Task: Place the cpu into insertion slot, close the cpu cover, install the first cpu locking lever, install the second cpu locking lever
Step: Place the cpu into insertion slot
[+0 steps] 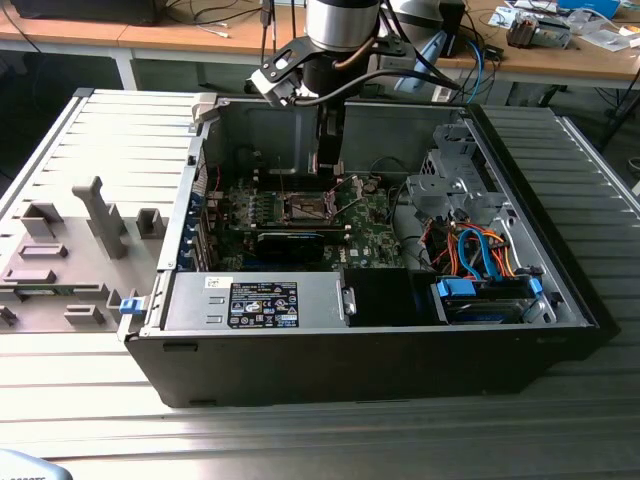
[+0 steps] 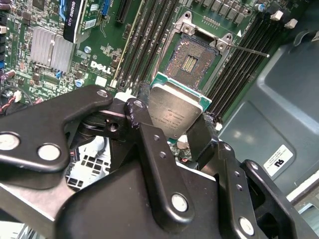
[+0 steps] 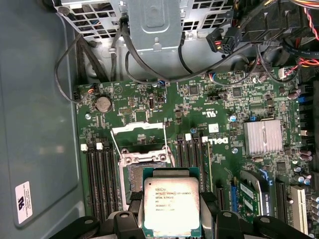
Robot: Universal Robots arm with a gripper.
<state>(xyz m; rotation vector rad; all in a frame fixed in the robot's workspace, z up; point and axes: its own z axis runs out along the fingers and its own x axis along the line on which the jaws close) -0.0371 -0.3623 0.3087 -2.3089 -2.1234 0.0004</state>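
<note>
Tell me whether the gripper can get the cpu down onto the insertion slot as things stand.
Probably yes. The gripper holds the cpu close by the insertion slot, whose dark centre lies bare; the cpu cover stands swung open, and nothing lies across the slot.

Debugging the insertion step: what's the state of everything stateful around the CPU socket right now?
cpu: gripped by its edges, held clear of the slot, not seated.
gripper: shut on the cpu.
insertion slot: empty, contacts exposed.
cpu cover: swung open, off the slot.
locking levers: released, standing free.
computer case: side open, board exposed.
</note>
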